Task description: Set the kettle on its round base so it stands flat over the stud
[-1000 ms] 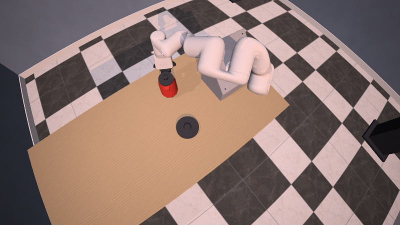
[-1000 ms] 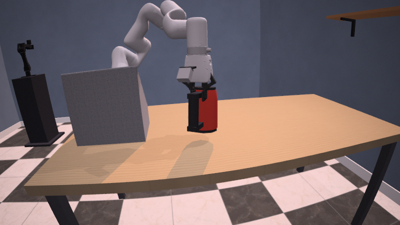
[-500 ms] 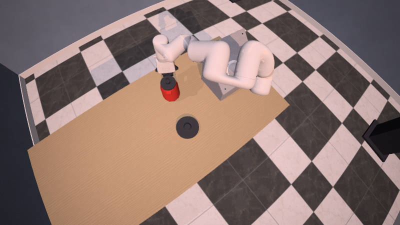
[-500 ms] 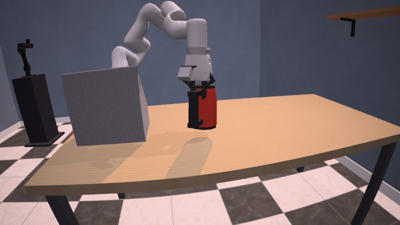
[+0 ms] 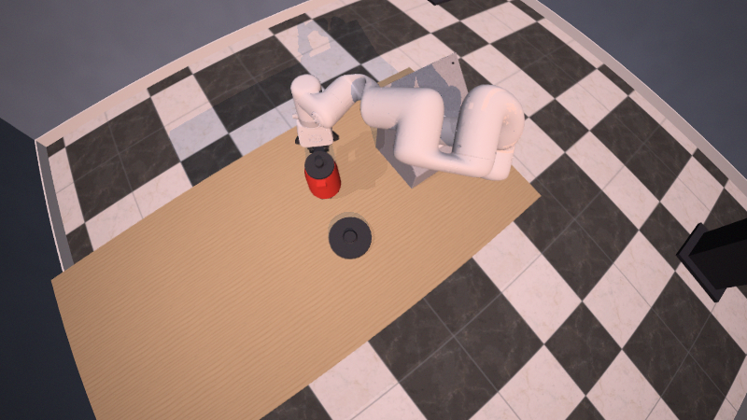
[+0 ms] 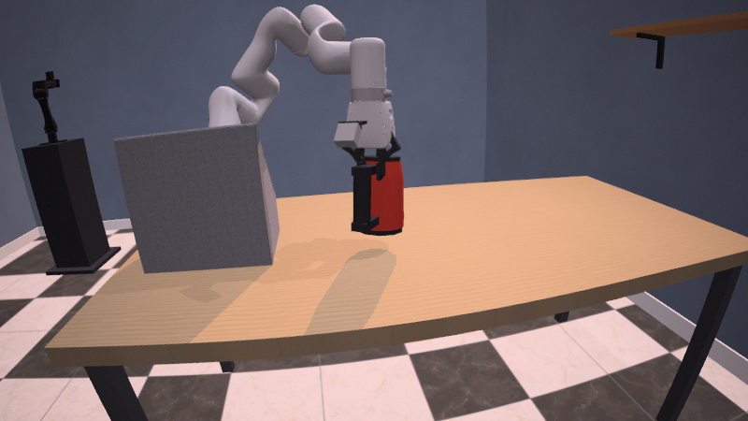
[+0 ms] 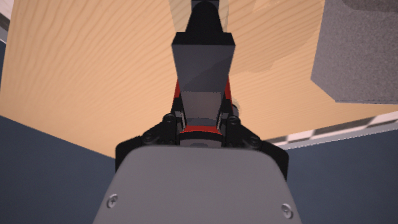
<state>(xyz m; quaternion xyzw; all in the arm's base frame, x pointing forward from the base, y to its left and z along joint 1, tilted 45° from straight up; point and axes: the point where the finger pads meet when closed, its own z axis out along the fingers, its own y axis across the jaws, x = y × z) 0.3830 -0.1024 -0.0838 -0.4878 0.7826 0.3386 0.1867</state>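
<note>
The red kettle (image 5: pixel 324 186) (image 6: pixel 389 195) (image 7: pixel 202 62) has a black lid and a black handle bar (image 6: pixel 361 197). It hangs upright a little above the wooden table (image 5: pixel 208 292) (image 6: pixel 523 235), near the table's back edge. My gripper (image 5: pixel 317 151) (image 6: pixel 372 159) (image 7: pixel 202 97) comes down from above and is shut on the top of the handle bar. The round black base (image 5: pixel 349 237) lies flat on the table with its stud up, apart from the kettle and nearer the table's front edge. The base does not show in the exterior view, and only a bit of its edge shows in the wrist view.
A large grey block (image 5: pixel 438 86) (image 6: pixel 198 198) (image 7: pixel 360 50) carrying the arm stands on the table close beside the kettle. A black pedestal (image 6: pixel 63 198) stands on the floor beyond the table. A wall shelf (image 6: pixel 680 23) hangs high up.
</note>
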